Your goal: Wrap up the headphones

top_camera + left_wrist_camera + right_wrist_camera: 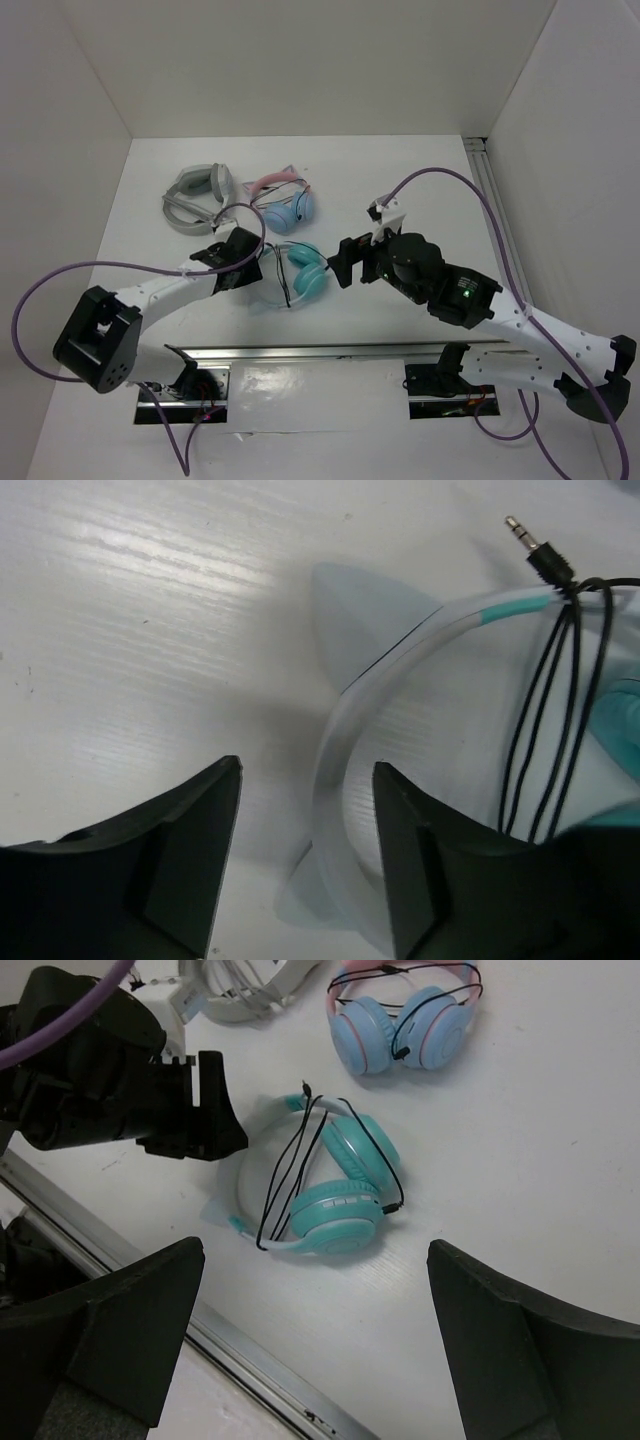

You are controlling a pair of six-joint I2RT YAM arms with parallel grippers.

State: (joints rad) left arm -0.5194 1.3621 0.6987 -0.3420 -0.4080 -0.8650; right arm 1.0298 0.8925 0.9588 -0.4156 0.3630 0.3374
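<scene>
The teal headphones [305,270] lie flat on the white table, also in the right wrist view [340,1210]. Their black cable [290,1175] is looped several times across the whitish headband [345,720] and the cups. The plug [522,532] sticks out free by the band. My left gripper [255,268] is open at the headband's left side. In its own view [307,780] the band runs between the jaws, close to the right finger [420,870]. My right gripper [315,1260] is open and empty, above and right of the headphones [345,262].
A pink-banded pair with light blue cups [285,200] and a grey pair [195,195] lie behind the teal pair. An aluminium rail [330,352] runs along the near edge. White walls enclose the table on three sides.
</scene>
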